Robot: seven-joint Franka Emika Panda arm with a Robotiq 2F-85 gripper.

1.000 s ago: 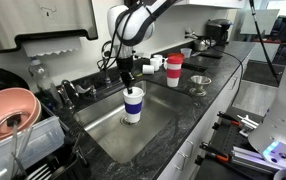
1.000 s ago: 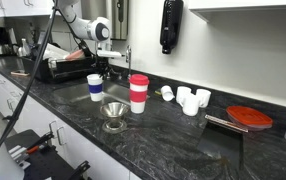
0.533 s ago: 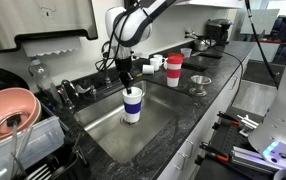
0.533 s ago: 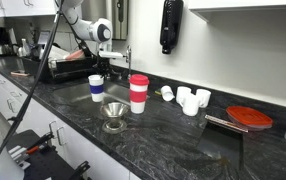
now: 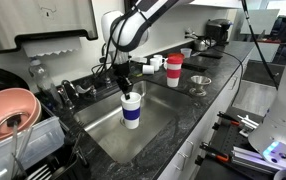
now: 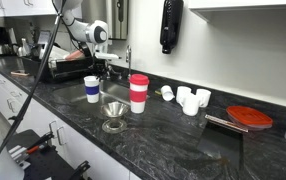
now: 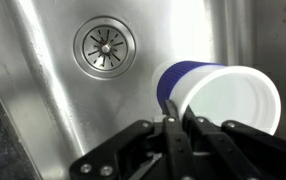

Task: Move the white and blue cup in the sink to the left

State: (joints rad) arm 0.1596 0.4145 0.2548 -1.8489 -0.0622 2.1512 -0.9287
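**A:** What changed in an exterior view?
**B:** The pincer, pinching the rim of the white and blue cup, has shifted it slightly across the sink.
**A:** And in an exterior view from the desk side?
**B:** The cup has also shifted there, so I'd judge the move is under way.
**A:** Wrist view?
**B:** The rim is clamped, with the cup near the drain. No readable writing.

exterior views: mid-distance, opposite counter ends, both showing sink | wrist view: close, down at drain

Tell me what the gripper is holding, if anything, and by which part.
The gripper holds the white and blue cup by its white rim, pinching the wall at one side.
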